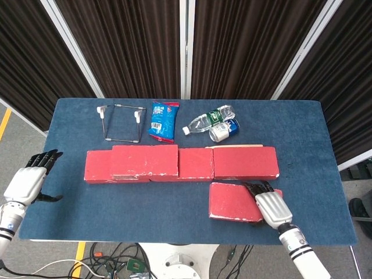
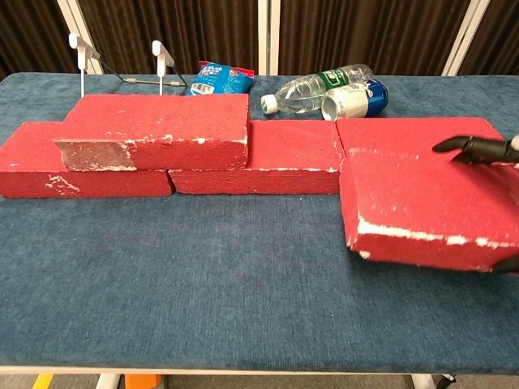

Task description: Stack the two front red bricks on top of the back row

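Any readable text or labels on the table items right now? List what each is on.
Nothing can be read for certain.
Blue snack bag: white print, too blurred to read.
Water bottle: green label, lettering too small.
Blue can: no legible marking.
Red bricks, including the one the right hand holds: no text.

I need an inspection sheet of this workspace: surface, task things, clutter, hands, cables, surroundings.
Surface: blue table, carpet-like cover.
Job's things: back row of red bricks; stacked brick on its left part; front brick tilted, lifted.
Clutter: wire rack, snack bag, plastic bottle, can.
Hands: right hand grips the front brick; left hand holds nothing, off the table's left edge.
Cables: cables on the floor below the front edge.
Surroundings: dark curtains behind.
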Motion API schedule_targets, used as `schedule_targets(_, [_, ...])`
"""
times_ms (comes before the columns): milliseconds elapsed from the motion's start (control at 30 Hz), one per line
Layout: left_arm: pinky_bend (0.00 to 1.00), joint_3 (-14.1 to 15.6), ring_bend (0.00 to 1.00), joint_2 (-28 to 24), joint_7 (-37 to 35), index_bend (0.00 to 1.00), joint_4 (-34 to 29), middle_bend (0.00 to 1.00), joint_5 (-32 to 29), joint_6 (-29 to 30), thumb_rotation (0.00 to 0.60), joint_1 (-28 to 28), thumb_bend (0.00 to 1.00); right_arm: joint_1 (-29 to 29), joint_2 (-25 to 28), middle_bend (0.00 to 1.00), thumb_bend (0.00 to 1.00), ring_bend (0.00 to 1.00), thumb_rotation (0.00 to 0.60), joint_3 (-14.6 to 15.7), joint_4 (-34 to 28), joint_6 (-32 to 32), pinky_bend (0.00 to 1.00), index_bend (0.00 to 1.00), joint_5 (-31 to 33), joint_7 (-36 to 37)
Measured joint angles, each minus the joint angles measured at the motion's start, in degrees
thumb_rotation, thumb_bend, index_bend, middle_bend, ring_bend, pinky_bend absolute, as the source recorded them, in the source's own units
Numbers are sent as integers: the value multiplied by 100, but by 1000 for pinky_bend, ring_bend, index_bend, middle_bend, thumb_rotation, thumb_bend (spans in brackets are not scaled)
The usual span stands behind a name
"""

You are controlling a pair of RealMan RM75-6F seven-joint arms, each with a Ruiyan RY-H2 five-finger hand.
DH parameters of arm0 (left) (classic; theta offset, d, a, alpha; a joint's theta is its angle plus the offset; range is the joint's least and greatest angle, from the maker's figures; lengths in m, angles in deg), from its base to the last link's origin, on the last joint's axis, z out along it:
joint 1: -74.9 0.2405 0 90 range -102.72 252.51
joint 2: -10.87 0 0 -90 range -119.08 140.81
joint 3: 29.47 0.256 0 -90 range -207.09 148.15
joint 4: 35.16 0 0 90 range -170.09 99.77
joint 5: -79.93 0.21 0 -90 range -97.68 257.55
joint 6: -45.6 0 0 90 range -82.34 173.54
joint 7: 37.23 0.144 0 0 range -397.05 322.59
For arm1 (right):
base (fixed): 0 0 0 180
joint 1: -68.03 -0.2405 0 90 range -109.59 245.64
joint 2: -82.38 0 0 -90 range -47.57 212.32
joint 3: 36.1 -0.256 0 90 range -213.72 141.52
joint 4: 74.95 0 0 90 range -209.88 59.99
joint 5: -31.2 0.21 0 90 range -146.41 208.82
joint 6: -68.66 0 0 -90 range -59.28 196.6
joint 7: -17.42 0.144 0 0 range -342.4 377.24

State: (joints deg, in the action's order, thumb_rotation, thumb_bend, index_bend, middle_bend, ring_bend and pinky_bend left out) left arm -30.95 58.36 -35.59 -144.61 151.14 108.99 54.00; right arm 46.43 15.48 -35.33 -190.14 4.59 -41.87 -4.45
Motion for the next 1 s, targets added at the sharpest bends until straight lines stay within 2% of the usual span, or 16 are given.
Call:
schedule_targets(133, [0,-19,0,-24,-15,39,-33,0,16,-9,600,17,0,-161,426,219,18,205,600,-269,-137,28,35,0,-86,195])
schedule_targets(233, [0,-28,0,-17,4,39,-52,0,15,-6,600,33,0,-396,699,221,18,207,600,-595,-120,130,18,0,-49,314])
schedule_targets(467, [0,-25,0,97,25,39,-9,0,25,13,600,81,0,-1171,927,232,17,208,600,-1188,341,882,1,0,528,491])
schedule_targets(800, [0,-33,0,126,-67,40,52,0,84,-28,600,116,0,-2080,738,236,0,207,600,-1424,1175,2012,0,0,1011,721])
schedule_targets(1000, [0,-31,0,197,-248,40,185,0,155,-5,600,172,0,-2486,322,237,0,208,600,-1408,1664,2402,0,0,1352,800])
